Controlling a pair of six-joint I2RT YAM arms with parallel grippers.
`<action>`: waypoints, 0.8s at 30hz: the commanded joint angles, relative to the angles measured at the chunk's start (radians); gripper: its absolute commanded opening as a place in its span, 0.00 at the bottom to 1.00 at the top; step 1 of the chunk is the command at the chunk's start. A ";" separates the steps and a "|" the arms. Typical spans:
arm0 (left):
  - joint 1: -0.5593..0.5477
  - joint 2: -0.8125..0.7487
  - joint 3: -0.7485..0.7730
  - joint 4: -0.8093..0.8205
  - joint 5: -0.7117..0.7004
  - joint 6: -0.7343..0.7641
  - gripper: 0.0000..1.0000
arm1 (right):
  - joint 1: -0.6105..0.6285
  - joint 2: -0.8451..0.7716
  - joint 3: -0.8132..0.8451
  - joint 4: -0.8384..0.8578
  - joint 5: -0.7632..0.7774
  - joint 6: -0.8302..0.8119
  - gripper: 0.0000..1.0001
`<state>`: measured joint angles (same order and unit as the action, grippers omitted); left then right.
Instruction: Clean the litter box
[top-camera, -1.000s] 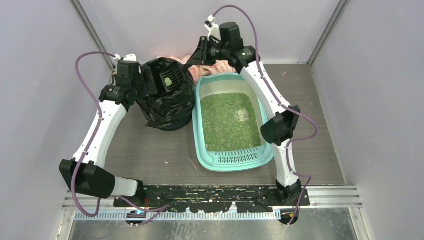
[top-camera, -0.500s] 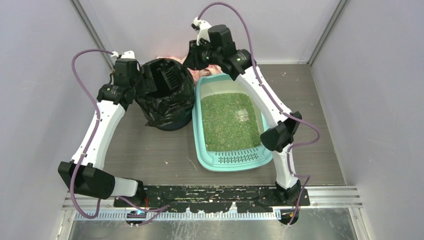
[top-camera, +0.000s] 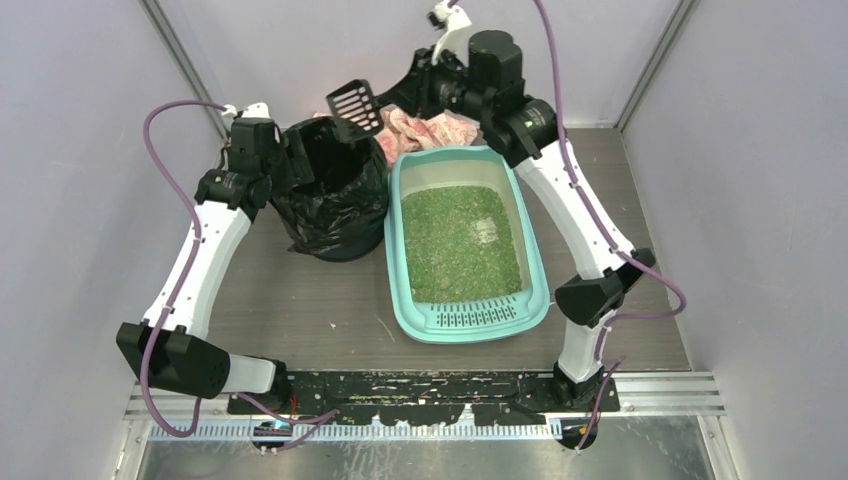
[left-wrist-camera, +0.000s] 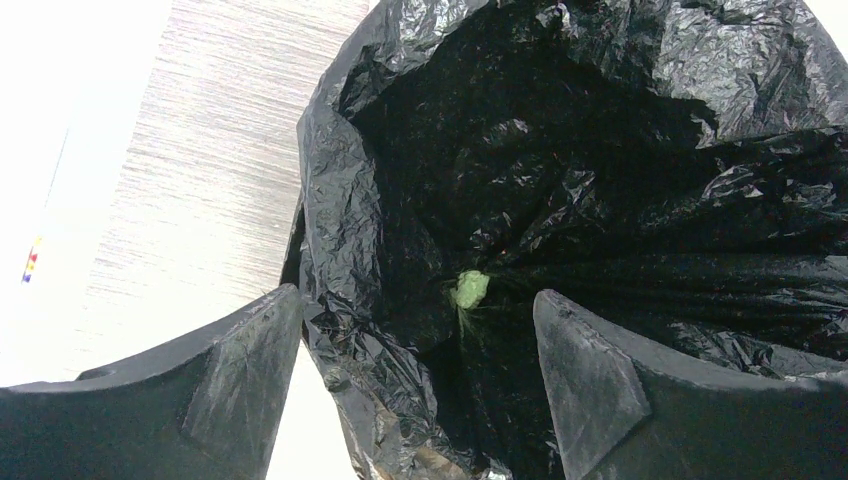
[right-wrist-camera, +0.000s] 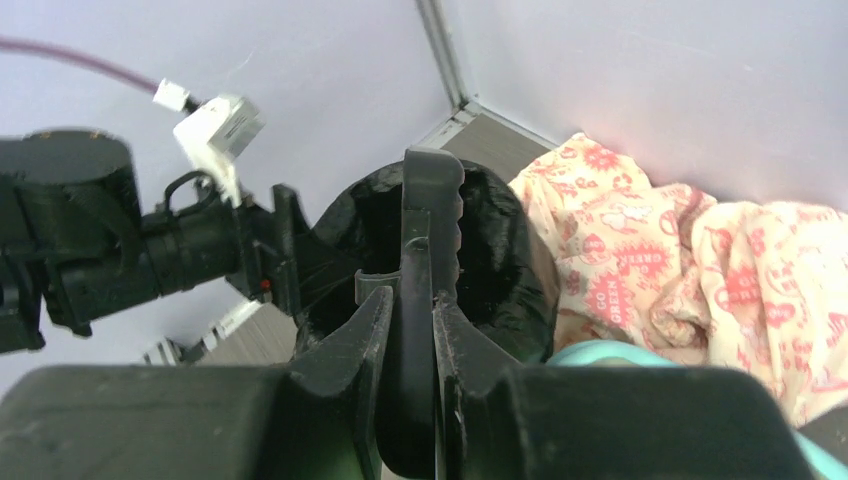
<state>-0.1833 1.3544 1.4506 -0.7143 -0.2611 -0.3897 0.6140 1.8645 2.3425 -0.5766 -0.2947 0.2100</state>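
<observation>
The mint-teal litter box (top-camera: 400, 215) lies mid-table with green litter (top-camera: 460, 243) and its slotted lip at the near end. My right gripper (top-camera: 405, 92) is shut on the handle of a black slotted scoop (top-camera: 352, 103), held empty above the back rim of the black-bagged bin (top-camera: 330, 195). In the right wrist view the scoop (right-wrist-camera: 430, 230) stands edge-on between the shut fingers of the gripper (right-wrist-camera: 412, 298). My left gripper (top-camera: 290, 160) sits at the bin's left rim. Its jaws (left-wrist-camera: 417, 293) are wide apart astride the bag's edge. A green clump (left-wrist-camera: 470, 289) lies inside the bag.
A pink-patterned cloth (top-camera: 425, 130) lies bunched against the back wall behind the litter box, also seen in the right wrist view (right-wrist-camera: 700, 260). Grey walls close in the left, right and back. A few crumbs lie on the wood surface (top-camera: 335, 320) near the box.
The green clump on the scoop fell into the bag. My right arm then lifted the scoop out of the bin and swung it up and back. The left arm barely moved.
</observation>
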 joint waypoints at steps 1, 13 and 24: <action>0.001 -0.017 0.021 0.057 0.009 -0.017 0.86 | -0.148 -0.144 -0.104 0.181 0.000 0.214 0.01; 0.019 0.089 0.163 0.143 0.186 -0.204 0.92 | -0.384 -0.476 -0.698 0.076 0.087 0.197 0.01; 0.021 0.080 0.133 0.185 0.251 -0.232 0.90 | -0.358 -0.514 -0.919 -0.013 0.122 0.116 0.01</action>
<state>-0.1482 1.4658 1.5875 -0.6209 -0.1337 -0.5880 0.2405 1.3636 1.4422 -0.5838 -0.2062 0.3840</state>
